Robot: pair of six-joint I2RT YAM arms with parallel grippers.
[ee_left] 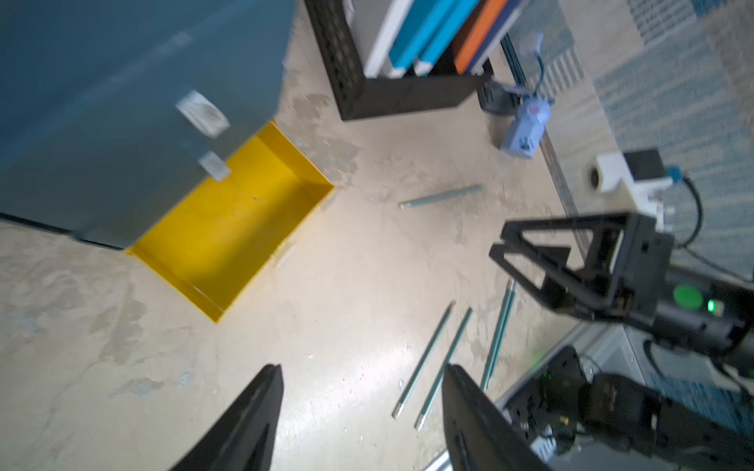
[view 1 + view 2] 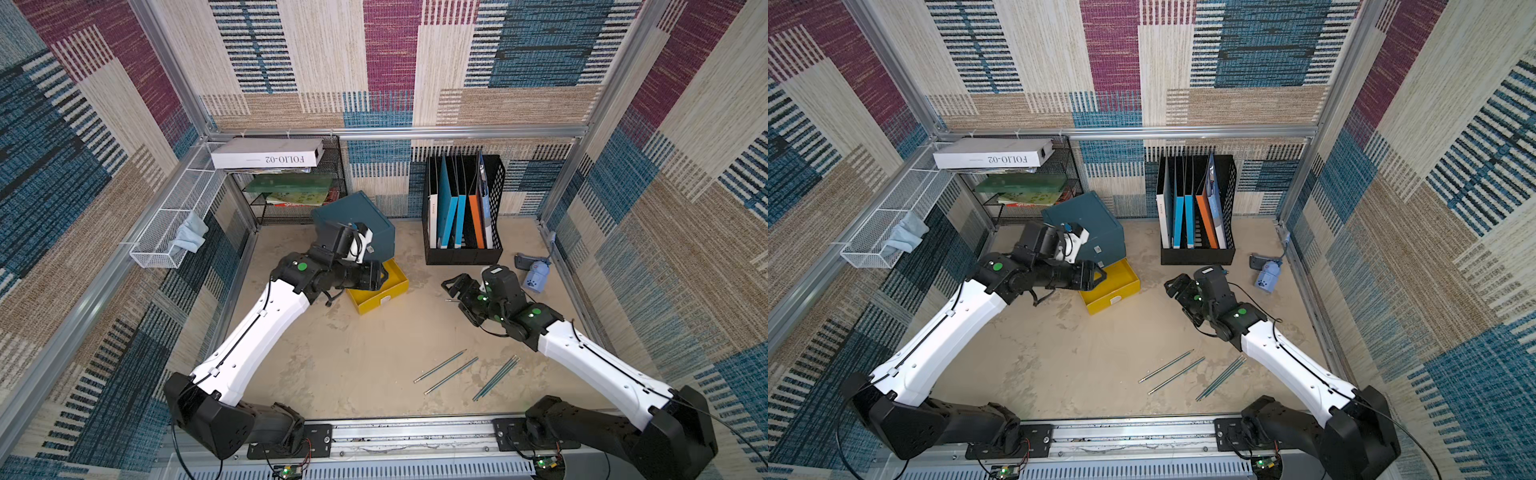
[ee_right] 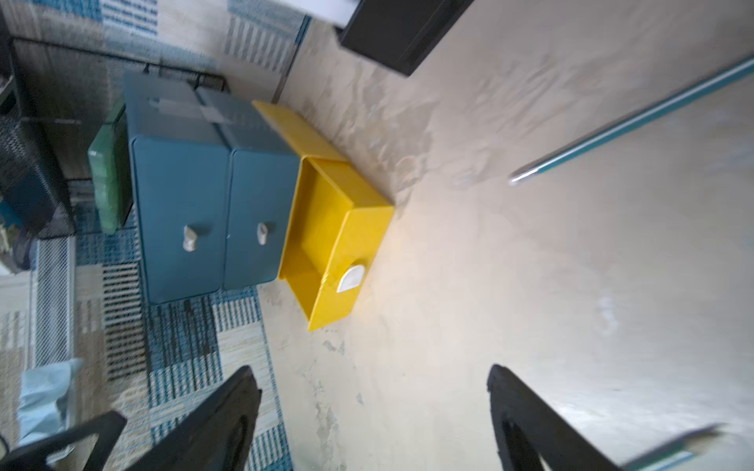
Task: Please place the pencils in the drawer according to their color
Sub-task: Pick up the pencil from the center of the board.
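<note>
The open, empty right gripper [image 3: 369, 373] is nearer than the open left gripper [image 1: 361, 369] to the teal pencils [image 2: 451, 375]: one pencil [image 3: 632, 121] lies flat just ahead of it, four others behind it on the surface [image 2: 353, 353].

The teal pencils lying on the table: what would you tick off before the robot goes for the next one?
1. Is the left gripper free: ok, its jaws stand apart with nothing between them.
2. Is the right gripper free: ok, its jaws are wide and empty.
3. Are the teal pencils easy to get at: ok, they lie flat on the bare table, though two lie close side by side.
4. Is a matching drawer open: not ok, both blue drawers are shut.
5. Is the yellow drawer free of wrong colours: ok, it is pulled out and what shows of its inside is bare.
</note>
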